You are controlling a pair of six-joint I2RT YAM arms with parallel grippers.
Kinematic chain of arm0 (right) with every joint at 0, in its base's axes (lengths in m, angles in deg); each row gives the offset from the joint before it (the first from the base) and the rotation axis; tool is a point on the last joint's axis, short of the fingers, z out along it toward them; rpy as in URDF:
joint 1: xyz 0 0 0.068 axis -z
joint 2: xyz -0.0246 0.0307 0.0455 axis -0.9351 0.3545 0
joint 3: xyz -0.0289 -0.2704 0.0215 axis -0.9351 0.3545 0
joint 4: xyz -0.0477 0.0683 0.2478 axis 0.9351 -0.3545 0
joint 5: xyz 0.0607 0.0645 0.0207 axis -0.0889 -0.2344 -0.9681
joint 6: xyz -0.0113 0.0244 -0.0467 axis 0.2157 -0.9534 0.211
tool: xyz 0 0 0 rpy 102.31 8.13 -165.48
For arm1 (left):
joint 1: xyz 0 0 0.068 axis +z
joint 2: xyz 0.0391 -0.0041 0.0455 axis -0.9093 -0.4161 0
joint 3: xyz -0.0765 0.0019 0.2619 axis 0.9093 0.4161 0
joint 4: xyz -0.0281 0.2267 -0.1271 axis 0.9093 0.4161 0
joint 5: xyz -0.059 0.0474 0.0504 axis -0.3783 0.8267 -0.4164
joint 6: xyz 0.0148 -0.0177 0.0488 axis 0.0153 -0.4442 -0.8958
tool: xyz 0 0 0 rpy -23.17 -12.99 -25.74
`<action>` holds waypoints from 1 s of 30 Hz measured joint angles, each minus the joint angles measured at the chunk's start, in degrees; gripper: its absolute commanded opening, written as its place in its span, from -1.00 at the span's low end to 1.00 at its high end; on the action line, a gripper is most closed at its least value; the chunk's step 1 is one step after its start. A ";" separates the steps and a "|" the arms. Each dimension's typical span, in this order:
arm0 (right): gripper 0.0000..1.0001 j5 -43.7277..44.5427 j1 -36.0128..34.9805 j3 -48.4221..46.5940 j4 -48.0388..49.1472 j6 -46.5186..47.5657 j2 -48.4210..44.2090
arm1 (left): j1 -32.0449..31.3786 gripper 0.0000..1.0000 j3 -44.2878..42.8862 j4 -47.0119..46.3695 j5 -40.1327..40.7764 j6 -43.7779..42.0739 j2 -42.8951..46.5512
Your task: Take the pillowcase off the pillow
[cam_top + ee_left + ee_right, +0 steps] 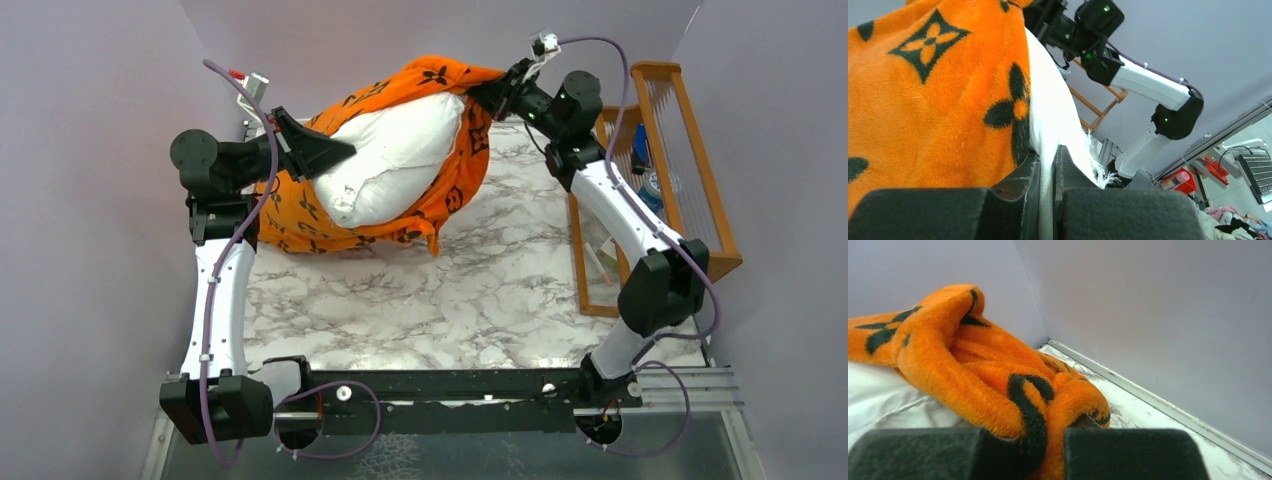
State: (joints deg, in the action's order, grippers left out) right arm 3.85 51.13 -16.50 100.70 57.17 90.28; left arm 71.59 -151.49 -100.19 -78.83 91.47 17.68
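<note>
About half of the plump white stuffed pillow (pixel 395 155) lies exposed at the table's (pixel 480 290) 11 o'clock; the orange monogram-printed fleece pillowcase (pixel 300 215) wraps the rest. The left end effector (pixel 348 150) clamps pillow fabric, the right end effector (pixel 492 92) clamps the pillowcase; full separation remains.

place: looking like a robotics lab cell
walls: lilac panels (pixel 90 250) boxing the marble-print table (pixel 480 290) in from 9 to 3 o'clock
rig: two arms (pixel 225 290) sitting bolted on a metal rail (pixel 700 385) at 6 o'clock
extras: wooden rack (pixel 690 150) standing at 3 o'clock
</note>
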 measured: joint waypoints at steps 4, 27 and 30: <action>-0.68 -2.45 0.22 -7.08 -1.09 -1.46 6.91 | -1.05 -1.00 0.00 -0.02 0.04 -0.07 0.20; 0.87 -0.28 -10.34 0.11 -7.41 -1.03 21.57 | -20.98 -1.00 -0.63 2.47 14.80 -12.98 0.22; 1.00 5.90 -10.27 4.13 -8.59 1.09 18.16 | -21.44 -1.00 -0.68 4.81 18.51 -17.31 0.15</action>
State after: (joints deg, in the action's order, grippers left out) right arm 9.75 40.86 -12.37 92.11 58.27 108.44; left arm 50.14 -152.17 -95.38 -60.32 74.16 17.84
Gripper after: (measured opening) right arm 0.955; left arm 0.087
